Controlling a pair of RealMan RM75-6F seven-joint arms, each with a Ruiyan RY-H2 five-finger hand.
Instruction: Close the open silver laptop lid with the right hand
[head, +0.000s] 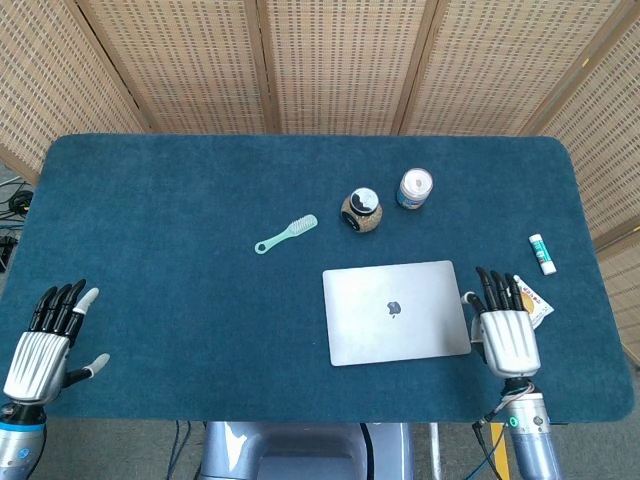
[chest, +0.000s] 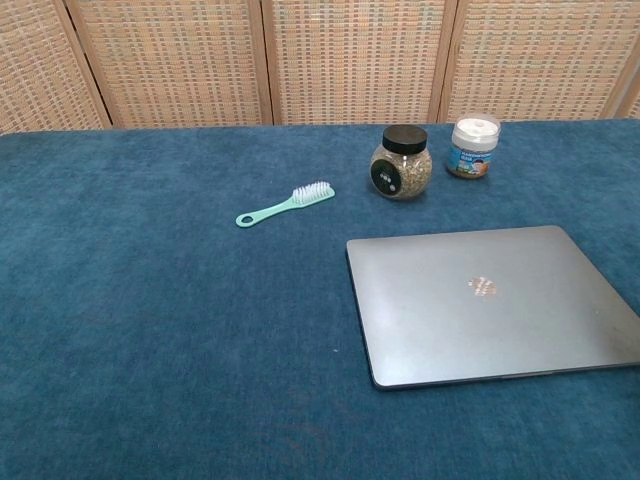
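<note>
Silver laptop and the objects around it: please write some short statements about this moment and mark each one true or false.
1. The silver laptop lies fully closed on the blue table cover. True.
2. The right hand presses on the lid. False: it is beside the laptop's right edge, fingers spread, holding nothing.
3. The mint green brush lies left of the round glass jar with black lid. True.
4. The left hand holds the brush. False: it is empty, far from it at the table's left.
5. The white-lidded tub stands on the laptop. False: it stands on the cover behind it.
</note>
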